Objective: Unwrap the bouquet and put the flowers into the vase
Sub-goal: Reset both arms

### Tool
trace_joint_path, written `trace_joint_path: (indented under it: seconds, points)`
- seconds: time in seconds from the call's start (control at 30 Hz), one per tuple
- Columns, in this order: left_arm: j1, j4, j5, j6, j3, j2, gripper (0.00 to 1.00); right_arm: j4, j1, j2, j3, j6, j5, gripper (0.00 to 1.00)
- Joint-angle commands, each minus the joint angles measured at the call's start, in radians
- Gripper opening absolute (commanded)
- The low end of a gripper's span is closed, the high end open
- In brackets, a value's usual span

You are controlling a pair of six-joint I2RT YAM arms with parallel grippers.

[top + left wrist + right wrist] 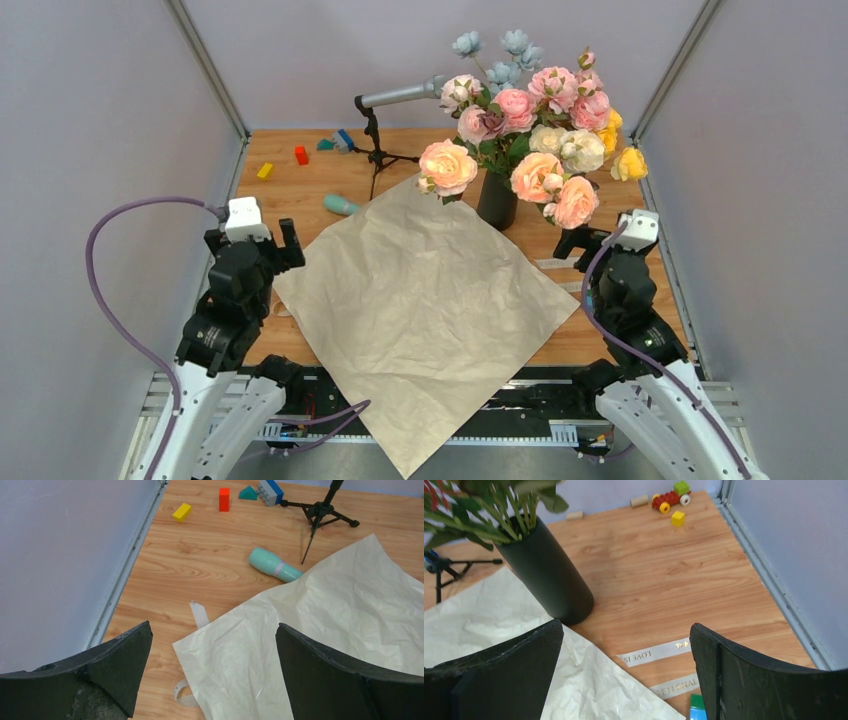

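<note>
Wrapping: large crinkled beige paper sheet [420, 300], spread flat like a diamond on the wooden tabletop [320, 180]; its near corner overhangs the front edge between the arm bases.
Flowers: pink, cream-white and mauve rose-like blooms [520, 110], standing in the vase with their green stems down its mouth, alongside pale blue blossoms [500, 50] and yellow roses [628, 163].
Vase: matte black vase [497, 200], upright just beside the sheet's far corner.
Ribbon: cream strips with gold lettering [659, 652], flat on the tabletop right of the sheet.
Left jaws: spread wide, empty, over the sheet's left corner.
Right jaws: spread wide, holding nothing, over the tabletop right of the sheet, near the vase.
Elsewhere: teal cylinder [275, 566] lying at the sheet's far-left edge; grey microphone on a black tripod [378, 130] behind it.
</note>
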Motion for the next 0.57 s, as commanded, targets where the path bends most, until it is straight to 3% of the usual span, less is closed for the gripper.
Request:
trace_joint_path:
  seconds: [0.0, 0.53]
  points:
    - [0.005, -0.036, -0.042, -0.04, -0.034, -0.056, 1.0, -0.013, -0.002, -0.048, 0.074, -0.03, 0.07, 1.0]
    - [0.005, -0.015, -0.025, -0.037, -0.048, -0.047, 1.0, -0.024, -0.002, -0.076, 0.074, -0.03, 0.081, 1.0]
